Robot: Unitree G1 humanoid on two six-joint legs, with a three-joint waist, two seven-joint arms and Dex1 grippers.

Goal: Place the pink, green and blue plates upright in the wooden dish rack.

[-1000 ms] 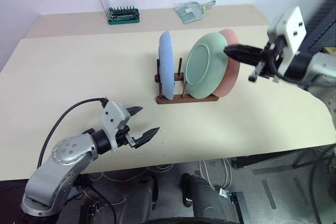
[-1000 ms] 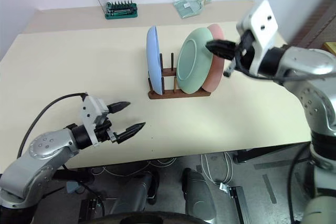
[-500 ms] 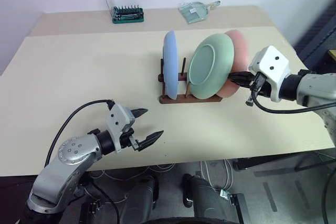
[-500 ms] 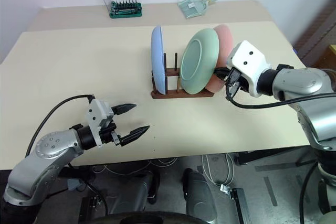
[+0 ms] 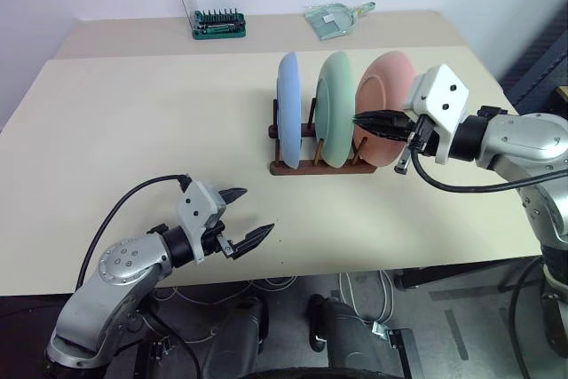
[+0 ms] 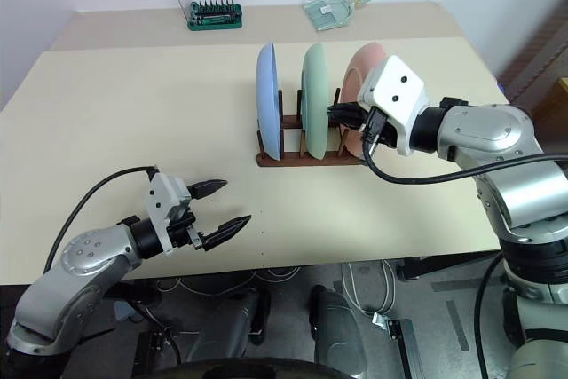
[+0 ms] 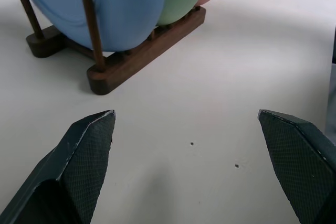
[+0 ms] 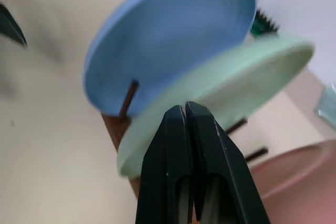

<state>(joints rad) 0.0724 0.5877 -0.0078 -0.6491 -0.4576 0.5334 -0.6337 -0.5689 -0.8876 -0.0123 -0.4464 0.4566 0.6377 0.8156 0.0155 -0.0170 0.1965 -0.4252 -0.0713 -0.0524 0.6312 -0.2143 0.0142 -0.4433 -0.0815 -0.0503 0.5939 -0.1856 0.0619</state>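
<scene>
Left eye view gave us the whole table [image 5: 133, 130]: at its far edge stood a green screwdriver-bit case [image 5: 218, 24] with its clear lid raised, and a little to the right of it lay a translucent green dustpan. Both sat well apart from the wooden dish rack [image 5: 312, 166], with nothing between them and it.

We counted three plates, all upright in the rack: the blue plate [image 5: 287, 111] on the left, the green plate [image 5: 336, 109] in the middle, and the pink plate [image 5: 383, 104] on the right, tilted more than the other two. We counted one rack; we saw several pegs but could not count them all, since the plates hid some.

We counted two grippers. The right gripper [image 8: 185, 109] had its two black fingers pressed together on nothing, and it pointed in between the green and pink plates; whether the tips touched either plate we could not tell. The left gripper [image 5: 248, 216] hung low over the near part of the table, well apart from the rack, its fingers spread wide and empty. In the left wrist view we saw bare tabletop with two small dark specks [image 7: 191, 143] between those fingers and the rack's near rail.
</scene>
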